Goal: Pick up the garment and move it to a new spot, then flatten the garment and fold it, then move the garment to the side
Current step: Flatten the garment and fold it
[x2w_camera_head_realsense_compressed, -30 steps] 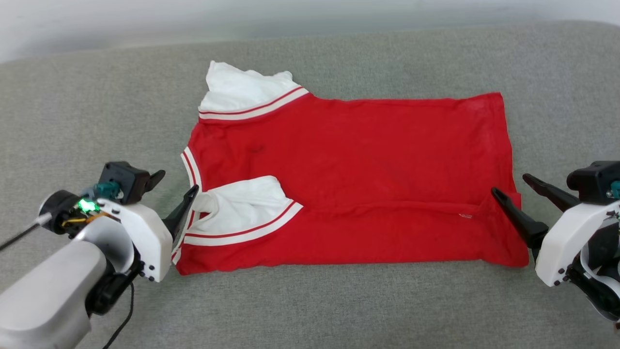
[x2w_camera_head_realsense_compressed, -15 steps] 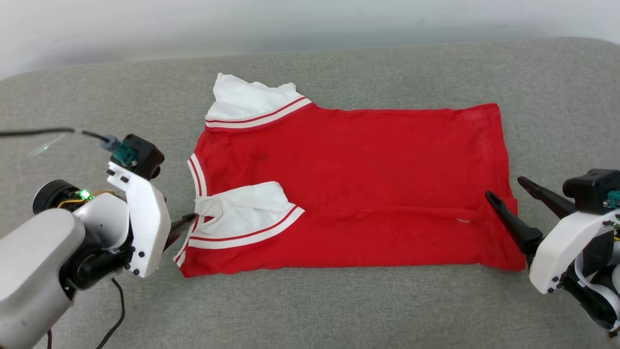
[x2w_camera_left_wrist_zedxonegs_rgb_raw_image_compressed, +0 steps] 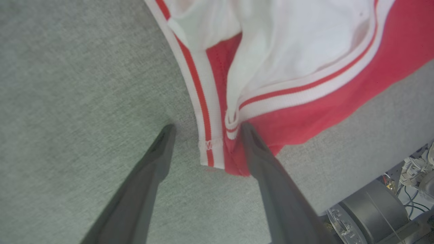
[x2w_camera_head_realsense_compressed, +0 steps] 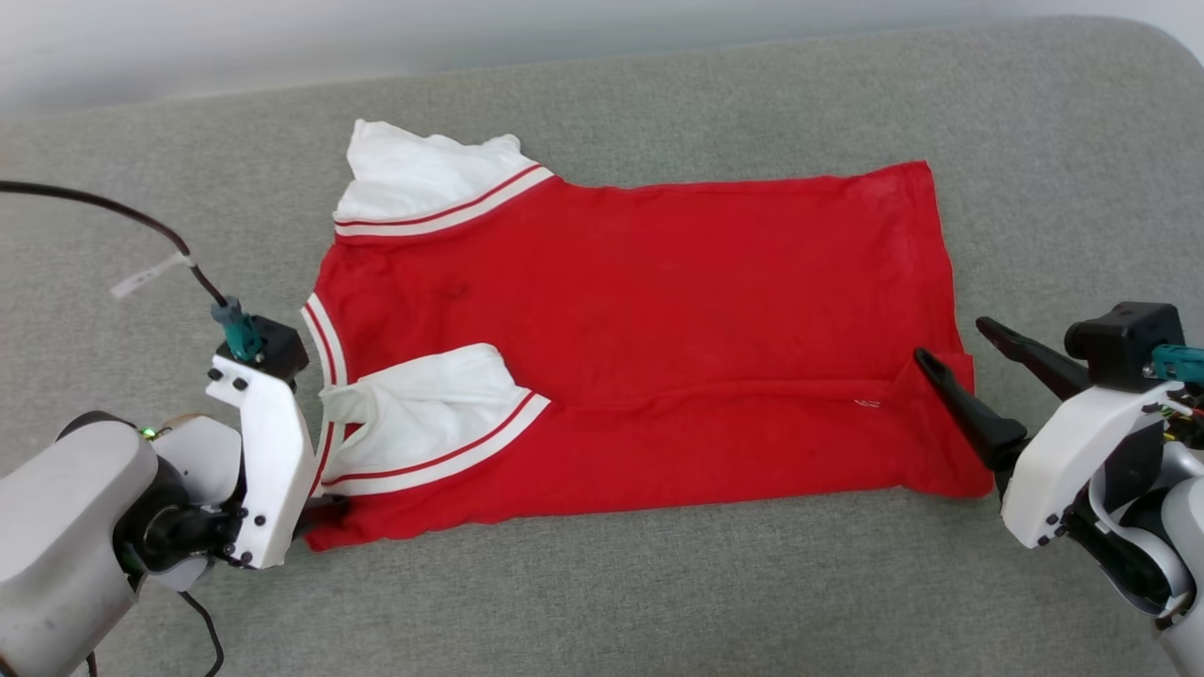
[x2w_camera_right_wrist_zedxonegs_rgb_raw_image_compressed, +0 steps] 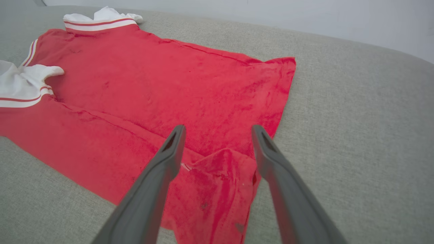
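near edge: bare strip of cushion (x2w_camera_head_realsense_compressed: 602, 602), open.
left gripper (x2w_camera_left_wrist_zedxonegs_rgb_raw_image_compressed: 206, 126): fingers wide apart, astride striped near-left corner of garment (x2w_camera_left_wrist_zedxonegs_rgb_raw_image_compressed: 339, 103), nothing clamped.
right gripper (x2w_camera_head_realsense_compressed: 950, 338): wide apart, over near-right hem corner, empty.
garment: flat mid-cushion, bare cushion on all sides.

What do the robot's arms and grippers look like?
Left gripper and right gripper each have two long dark tapered fingers, a white housing and a black module with a teal connector. A black cable with a white tag feeds the left one. Forearms pale grey.
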Motion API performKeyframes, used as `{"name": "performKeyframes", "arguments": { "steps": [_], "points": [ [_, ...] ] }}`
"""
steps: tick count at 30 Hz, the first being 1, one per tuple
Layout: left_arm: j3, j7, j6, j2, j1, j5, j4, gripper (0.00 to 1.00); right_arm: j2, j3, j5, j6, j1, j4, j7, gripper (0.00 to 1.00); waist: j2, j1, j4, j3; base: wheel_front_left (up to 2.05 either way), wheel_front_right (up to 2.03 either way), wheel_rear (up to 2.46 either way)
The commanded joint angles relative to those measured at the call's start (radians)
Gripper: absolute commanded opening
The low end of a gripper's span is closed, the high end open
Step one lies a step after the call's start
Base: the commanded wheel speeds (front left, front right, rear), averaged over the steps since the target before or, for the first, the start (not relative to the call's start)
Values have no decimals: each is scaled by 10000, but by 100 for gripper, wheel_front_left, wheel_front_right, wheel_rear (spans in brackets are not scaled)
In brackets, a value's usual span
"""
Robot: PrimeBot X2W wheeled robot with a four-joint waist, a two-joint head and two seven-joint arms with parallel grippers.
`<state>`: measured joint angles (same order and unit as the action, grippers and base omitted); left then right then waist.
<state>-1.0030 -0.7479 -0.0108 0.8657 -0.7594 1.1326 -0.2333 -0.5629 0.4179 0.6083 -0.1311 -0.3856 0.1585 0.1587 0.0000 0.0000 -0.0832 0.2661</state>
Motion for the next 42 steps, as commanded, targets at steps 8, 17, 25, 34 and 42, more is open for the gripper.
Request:
{"name": "performKeyframes", "arguments": {
  "steps": [8,17,25,34,42],
  "points": [
    [-572,-501,-420,-508,527,221,-908,74,-5,265,65,8,-455,246,-111,100,0,0,-163,181,0,0,0],
    [-304,-7,-782,-427,403,351,-850,0,-820,486,74,8,-1230,-119,368,100,0,0,-63,-295,0,0,0],
    [-187,376,-849,-86,344,163,-187,0,-2214,1598,854,8,-2325,-460,3006,100,0,0,61,-594,0,0,0],
    [-156,465,-600,-58,235,-37,490,0,-2607,2959,2618,8,-2748,197,6534,100,0,0,227,-369,0,0,0],
    [-145,410,-558,-104,-50,-192,817,0,-1639,3036,2679,8,-2584,1725,6228,100,0,0,485,127,0,0,0]
  ]
}}
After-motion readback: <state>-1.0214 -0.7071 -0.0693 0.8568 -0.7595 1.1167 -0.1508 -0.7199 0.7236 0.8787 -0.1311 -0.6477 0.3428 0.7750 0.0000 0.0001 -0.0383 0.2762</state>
